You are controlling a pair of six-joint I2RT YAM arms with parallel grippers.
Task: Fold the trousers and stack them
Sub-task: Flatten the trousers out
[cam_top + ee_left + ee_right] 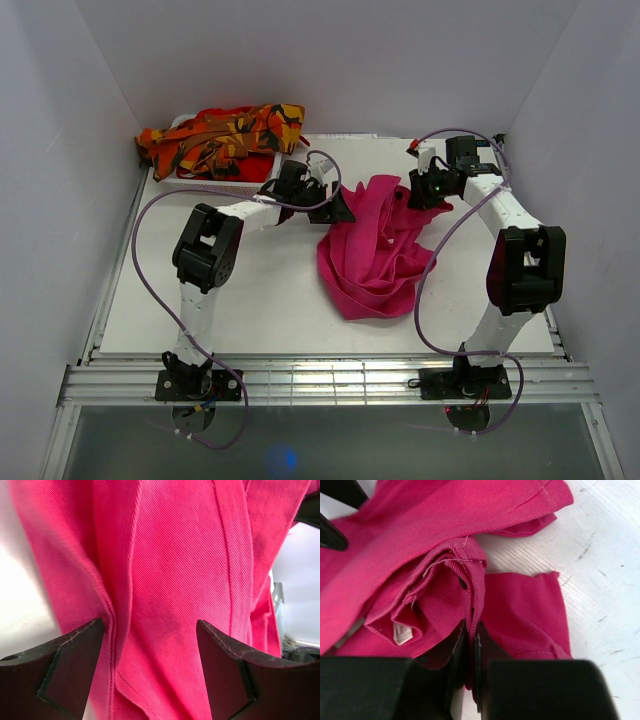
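The magenta-pink trousers (372, 255) lie crumpled in the middle of the table, and the cloth (185, 570) fills the left wrist view. At their far left edge sits my left gripper (335, 207), its jaws wide apart (150, 625) with pink cloth lying between and beyond them. My right gripper (427, 190) is at the far right edge of the heap, shut (471, 630) on a folded seam of the pink trousers (435, 570) near the waistband. The orange camouflage trousers (225, 135) lie bunched over the white basket (210, 181) at the back left.
White walls close in the table on the left, back and right. The white table surface (605, 580) shows to the right of the pink cloth. Purple cables (150, 215) loop from both arms over the table.
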